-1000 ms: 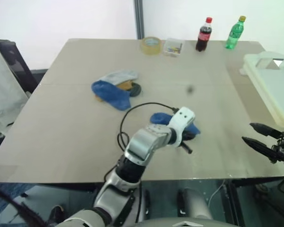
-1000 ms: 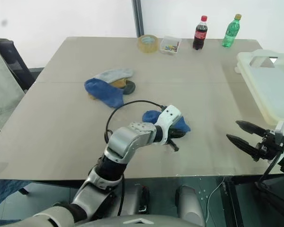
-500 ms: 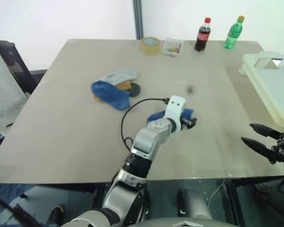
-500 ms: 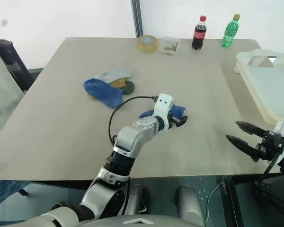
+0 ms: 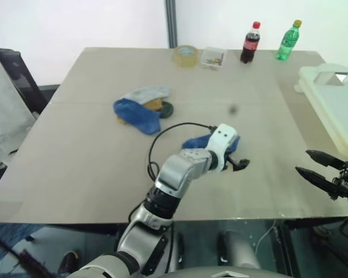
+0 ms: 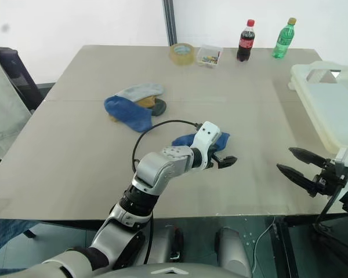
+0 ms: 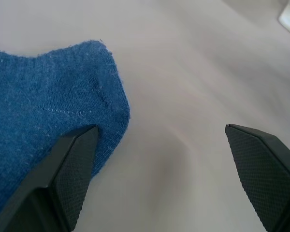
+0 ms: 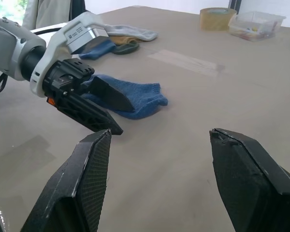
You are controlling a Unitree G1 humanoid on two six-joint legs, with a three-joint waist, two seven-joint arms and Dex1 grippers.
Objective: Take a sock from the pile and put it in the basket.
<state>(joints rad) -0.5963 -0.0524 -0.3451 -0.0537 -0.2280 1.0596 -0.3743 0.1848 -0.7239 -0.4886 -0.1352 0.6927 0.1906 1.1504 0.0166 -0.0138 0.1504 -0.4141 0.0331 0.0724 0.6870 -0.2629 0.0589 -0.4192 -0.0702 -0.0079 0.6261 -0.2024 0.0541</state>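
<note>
Left eye view: the pile (image 5: 140,109) sits left of centre on the bench (image 5: 75,162); mid-bench, the left end effector (image 5: 239,164) gapes wide, seemingly touching the sock (image 7: 48,116). Shifting left would centre it. Right end effector (image 5: 316,168) open beside the basket (image 5: 336,104).

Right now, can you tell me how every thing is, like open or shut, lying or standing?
left gripper: open, holding nothing
right gripper: open, empty, over the table
sock: lying flat on the table, free of the fingers
pile: heaped on the table
basket: open-topped; no sock seen inside
cola bottle: upright, capped
green bottle: upright, capped
tape roll: lying flat
</note>
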